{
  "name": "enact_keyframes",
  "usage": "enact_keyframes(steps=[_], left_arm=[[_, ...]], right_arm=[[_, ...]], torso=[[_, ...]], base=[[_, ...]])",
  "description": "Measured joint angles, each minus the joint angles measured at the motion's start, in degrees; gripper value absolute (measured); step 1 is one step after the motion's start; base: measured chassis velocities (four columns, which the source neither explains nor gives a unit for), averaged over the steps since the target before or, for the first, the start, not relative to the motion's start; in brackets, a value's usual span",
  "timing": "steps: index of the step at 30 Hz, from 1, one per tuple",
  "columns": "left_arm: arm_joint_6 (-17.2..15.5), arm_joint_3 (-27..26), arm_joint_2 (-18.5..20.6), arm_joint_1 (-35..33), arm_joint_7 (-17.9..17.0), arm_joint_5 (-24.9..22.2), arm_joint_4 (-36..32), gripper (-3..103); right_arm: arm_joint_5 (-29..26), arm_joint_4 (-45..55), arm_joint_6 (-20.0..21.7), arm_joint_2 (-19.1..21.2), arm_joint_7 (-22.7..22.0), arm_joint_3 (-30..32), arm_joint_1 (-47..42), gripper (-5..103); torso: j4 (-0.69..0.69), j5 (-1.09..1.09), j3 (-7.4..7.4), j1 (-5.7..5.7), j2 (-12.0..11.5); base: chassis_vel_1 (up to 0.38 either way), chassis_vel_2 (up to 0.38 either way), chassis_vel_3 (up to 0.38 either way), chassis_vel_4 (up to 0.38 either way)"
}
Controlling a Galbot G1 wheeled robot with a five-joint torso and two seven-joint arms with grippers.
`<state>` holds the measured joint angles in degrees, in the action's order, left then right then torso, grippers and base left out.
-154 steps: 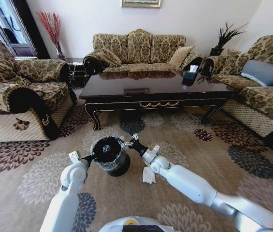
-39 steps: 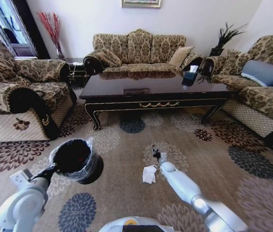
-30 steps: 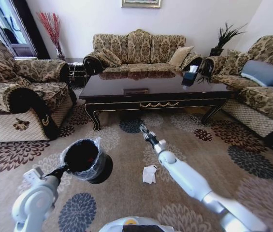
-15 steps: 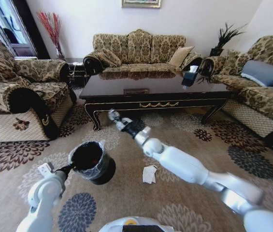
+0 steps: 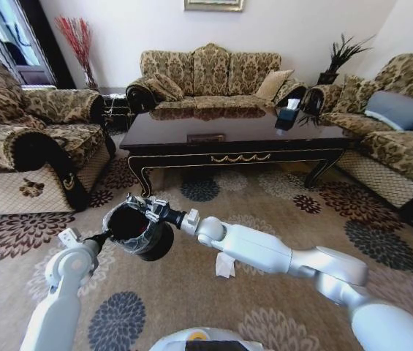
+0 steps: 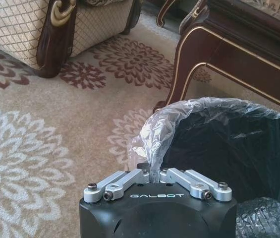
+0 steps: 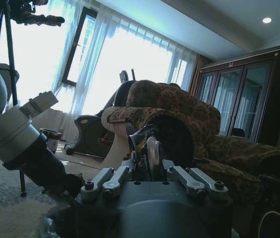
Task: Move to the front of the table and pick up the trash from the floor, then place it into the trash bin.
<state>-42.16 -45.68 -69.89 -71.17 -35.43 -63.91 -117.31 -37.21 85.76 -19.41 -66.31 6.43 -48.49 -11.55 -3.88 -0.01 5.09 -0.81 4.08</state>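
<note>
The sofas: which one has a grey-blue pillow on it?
The sofa on the robot's right. A plain grey-blue cushion lies on it; the other sofas' cushions are patterned or tan.

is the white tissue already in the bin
No, the crumpled white tissue lies on the carpet beside the right arm, apart from the trash bin that the left gripper holds by its rim.

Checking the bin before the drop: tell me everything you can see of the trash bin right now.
The trash bin is small, round and black, lined with a crinkled translucent plastic bag folded over its rim. It is tilted, mouth facing up toward my head camera, held off the patterned carpet. The left gripper is shut on its near rim, pinching the liner. The right gripper sits at the far rim, over the opening. The interior looks dark.
</note>
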Motion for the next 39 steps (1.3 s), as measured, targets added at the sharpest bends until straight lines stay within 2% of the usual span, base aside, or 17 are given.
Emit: enact_keyframes(steps=[4, 6, 8, 11, 14, 16, 18, 20, 22, 23, 25, 27, 28, 32, 33, 35, 39], left_arm=[[0.0, -0.5, -0.8, -0.5, 0.0, -0.5, -2.5, 3], [0.0, -0.7, -1.0, -1.1, 0.1, -0.6, -3.5, 3], [0.0, -0.9, -1.1, -1.4, 0.1, -0.5, -3.8, 3], [0.0, -1.6, -1.2, -2.2, 0.1, -0.5, -4.4, 3], [0.0, -2.0, -1.0, -2.6, 0.1, -0.5, -4.6, 3], [0.0, -2.7, -0.7, -3.3, 0.1, -0.4, -4.6, 3], [0.0, -3.1, -0.7, -3.7, 0.1, -0.3, -4.4, 3], [0.0, -3.5, -0.7, -4.1, 0.1, -0.3, -3.8, 3], [0.0, -4.4, -0.6, -5.1, 0.0, 0.2, -2.3, 3], [0.0, -4.4, -0.6, -5.1, 0.0, 0.2, -2.3, 3], [0.0, -5.0, -0.1, -5.6, 0.0, 0.3, -2.1, 3], [0.0, -6.2, 0.8, -6.0, -0.1, 0.3, -2.1, 3], [0.0, -6.2, 0.8, -6.0, -0.1, 0.3, -2.1, 3], [0.0, -6.7, 1.5, -5.5, -0.4, -0.1, -2.2, 3], [0.0, -6.7, 1.5, -5.5, -0.4, -0.1, -2.2, 3], [0.0, -6.9, 1.4, -5.9, -0.6, -0.3, -2.3, 3], [0.0, -7.7, 1.4, -7.5, -0.8, -0.4, -3.2, 3]], right_arm=[[0.3, -0.6, 0.1, 0.8, -0.9, -0.9, 0.0, 23], [0.3, -0.6, 0.1, 1.4, -1.0, -1.0, -0.1, 34], [0.3, -0.5, 0.1, 1.8, -0.9, -1.1, -0.1, 34], [-0.3, 0.2, 0.0, 3.2, -0.2, -1.4, 0.3, 51], [-0.7, 0.5, -0.2, 3.9, 0.3, -1.3, 0.5, 56], [-1.8, 1.2, -0.5, 4.9, 0.5, 0.3, 0.4, 72], [-2.1, 1.5, -0.7, 5.3, 0.5, 1.7, -0.1, 72], [-2.7, 1.6, -0.7, 5.8, 0.5, 4.5, -1.6, 78], [-4.0, 0.4, 1.2, 7.1, -0.7, 11.4, -5.8, 94], [-4.0, 0.4, 1.2, 7.1, -0.7, 11.4, -5.8, 94], [-4.2, -0.8, 3.2, 7.7, -2.7, 14.4, -8.0, 97], [-5.6, -2.0, 9.6, 9.4, -7.1, 19.0, -11.9, 100], [-5.6, -2.0, 9.6, 9.4, -7.1, 19.0, -11.9, 100], [-7.0, -2.7, 19.3, 13.0, -9.4, 26.6, -20.5, 100], [-7.0, -2.7, 19.3, 13.0, -9.4, 26.6, -20.5, 100], [-7.0, -4.2, 23.8, 14.3, -11.5, 28.3, -24.3, 100], [-7.0, -6.7, 28.0, 13.8, -14.6, 29.2, -27.4, 100]], torso=[[-0.02, 0.02, 0.0, 0.01, 0.0], [-0.03, 0.01, -0.01, 0.01, 0.0], [-0.03, 0.02, 0.0, 0.01, 0.0], [-0.01, 0.01, -0.01, 0.01, 0.0], [-0.02, 0.01, 0.0, 0.01, 0.0], [-0.01, 0.01, -0.01, 0.01, 0.0], [-0.01, 0.01, -0.01, 0.01, 0.0], [0.0, 0.02, -0.01, 0.01, 0.0], [-0.02, 0.0, -0.01, 0.02, 0.0], [-0.02, 0.0, -0.01, 0.02, 0.0], [-0.02, 0.01, 0.0, 0.01, 0.0], [0.0, 0.02, -0.01, 0.01, 0.0], [0.0, 0.02, -0.01, 0.01, 0.0], [-0.04, 0.02, -0.01, 0.01, 0.0], [-0.04, 0.02, -0.01, 0.01, 0.0], [-0.07, 0.02, -0.01, 0.01, 0.0], [-0.03, 0.01, -0.01, 0.01, 0.0]], base=[[0.0, 0.0, 0.0, 0.0], [0.0, 0.0, 0.0, 0.0], [0.0, 0.0, 0.0, 0.0], [0.0, 0.0, 0.0, 0.0], [0.0, 0.0, 0.0, 0.0], [0.0, 0.0, 0.0, 0.0], [0.0, 0.0, 0.0, 0.0], [0.0, 0.0, 0.0, 0.0], [0.0, 0.0, 0.0, 0.0], [0.0, 0.0, 0.0, 0.0], [0.0, 0.0, 0.0, 0.0], [0.0, 0.0, 0.0, 0.0], [0.0, 0.0, 0.0, 0.0], [0.0, 0.0, 0.0, 0.0], [0.0, 0.0, 0.0, 0.0], [0.0, 0.0, 0.0, 0.0], [0.0, 0.0, 0.0, 0.0]])
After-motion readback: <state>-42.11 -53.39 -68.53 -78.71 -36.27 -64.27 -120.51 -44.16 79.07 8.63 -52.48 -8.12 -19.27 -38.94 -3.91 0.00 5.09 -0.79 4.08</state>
